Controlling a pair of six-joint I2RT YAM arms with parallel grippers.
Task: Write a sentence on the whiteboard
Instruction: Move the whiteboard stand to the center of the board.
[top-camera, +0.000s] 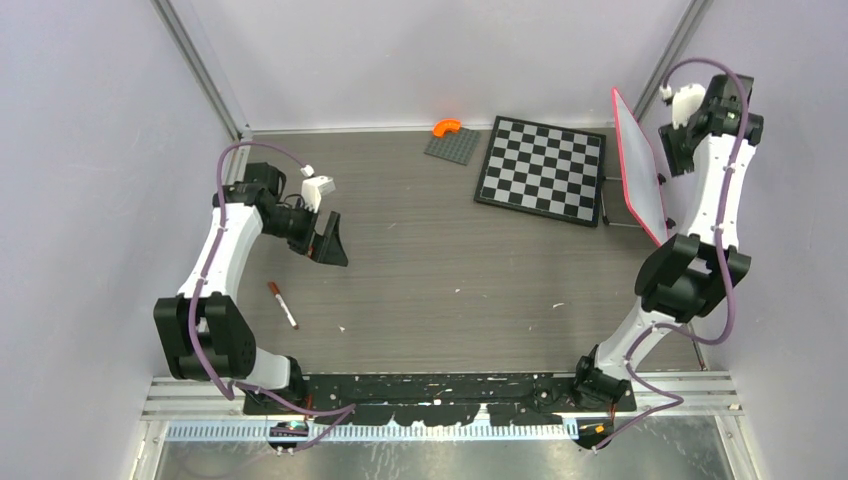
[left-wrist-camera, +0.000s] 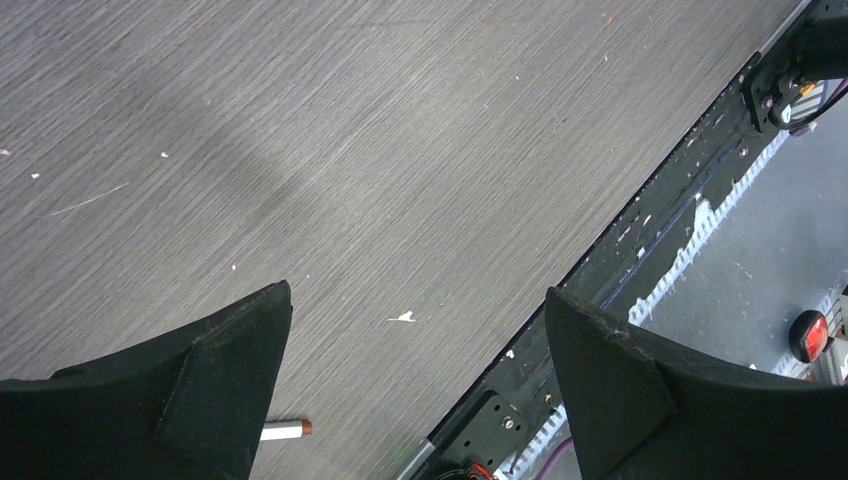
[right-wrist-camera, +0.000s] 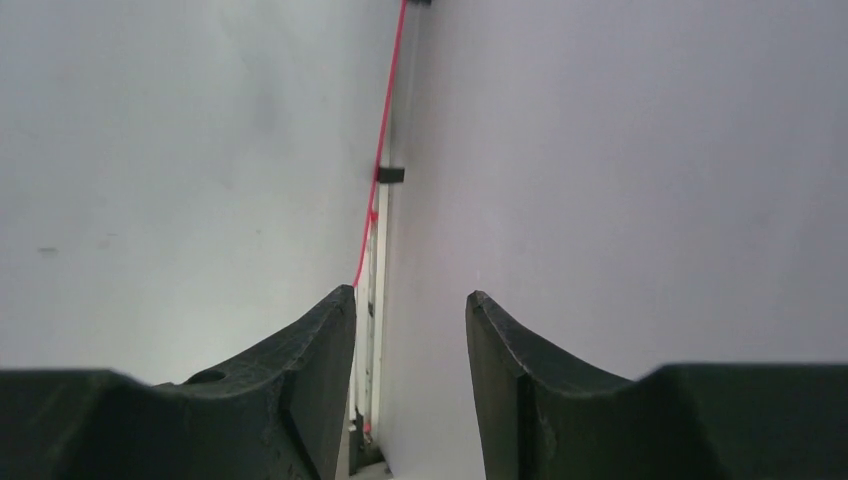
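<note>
The flat white whiteboard with a thin pink-red frame (top-camera: 640, 165) stood tipped up on one edge, its rim near the fingers of the right gripper (right-wrist-camera: 410, 292). Those jaws were about half apart, with nothing between them. No sentence showed on the face I could see, which looked plain. The white marker pen with red-brown ends (top-camera: 282, 304) lay on the grey wood-grain table (top-camera: 430, 290), just below and toward the base from the left gripper (left-wrist-camera: 417, 290), which hung over the table with its fingers spread wide and nothing between them. Off the board's lower side from the right gripper sat a black-and-white checkered chessboard (top-camera: 545, 170), and beyond that a small grey studded plate (top-camera: 455, 147) with an orange curved piece (top-camera: 447, 126). To my eye the job had barely begun: the board wanted laying flat, the pen wanted picking up, and every word was yet to be written.
</note>
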